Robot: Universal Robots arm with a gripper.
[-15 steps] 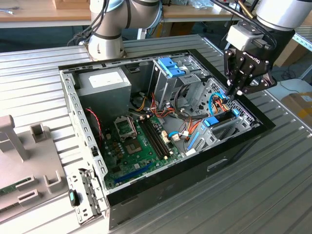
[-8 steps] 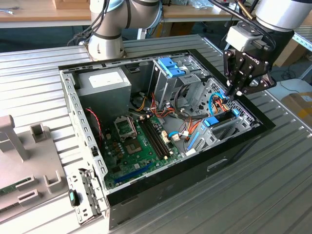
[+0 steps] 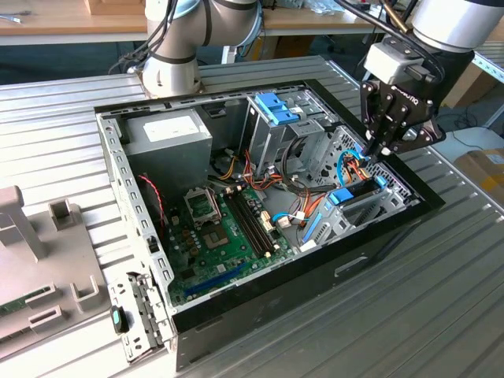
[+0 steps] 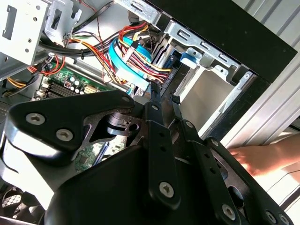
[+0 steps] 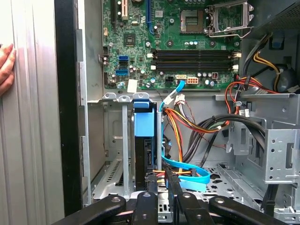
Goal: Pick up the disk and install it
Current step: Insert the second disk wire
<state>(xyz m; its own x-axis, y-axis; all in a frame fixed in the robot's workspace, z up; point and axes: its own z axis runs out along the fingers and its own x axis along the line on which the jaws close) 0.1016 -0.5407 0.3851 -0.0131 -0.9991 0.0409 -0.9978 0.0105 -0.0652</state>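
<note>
The black robot gripper [image 3: 383,151], fingers nearly together and grasping nothing visible, hovers over the open black computer case [image 3: 260,295]. The grey hard disk with light-blue rails [image 5: 144,140] stands edgewise in its metal drive cage [image 5: 117,154] near the case's side wall, apparently slotted home.

We see the arm reaching in from the exterior view's upper right, wrist pointed down. The gripper [image 3: 383,151] hangs just above the open computer case [image 3: 126,169], over its corner on the exterior view's right. In both wrist views the black fingers [image 5: 169,180] stand close together, nearly parallel, tips down inside the case. A person's hand [image 4: 262,159] rests just outside the case wall.
</note>
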